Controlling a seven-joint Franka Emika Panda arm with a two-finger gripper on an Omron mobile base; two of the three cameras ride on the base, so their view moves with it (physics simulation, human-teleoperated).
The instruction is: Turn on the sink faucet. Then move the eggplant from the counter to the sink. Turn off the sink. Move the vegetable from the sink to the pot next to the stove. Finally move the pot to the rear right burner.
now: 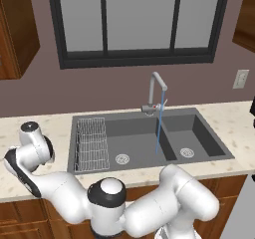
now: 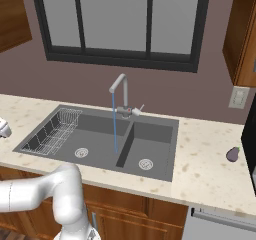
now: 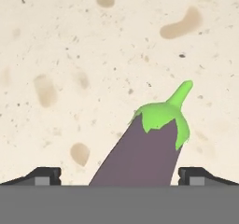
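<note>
a: what sits at the top of the frame?
b: a dark-framed window (image 1: pixel 139 21) across the top centre, wooden cabinets (image 1: pixel 17 31) in the upper left and upper right corners.
a: anything lower?
b: a wire rack (image 1: pixel 91 144) left of centre, a wall outlet (image 2: pixel 239 97) at the right edge, wooden cupboard doors (image 2: pixel 135 219) along the bottom, a speckled beige counter (image 2: pixel 210 171) at lower right.

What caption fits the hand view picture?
A purple eggplant lies on the speckled counter between the open hand tips.
</note>
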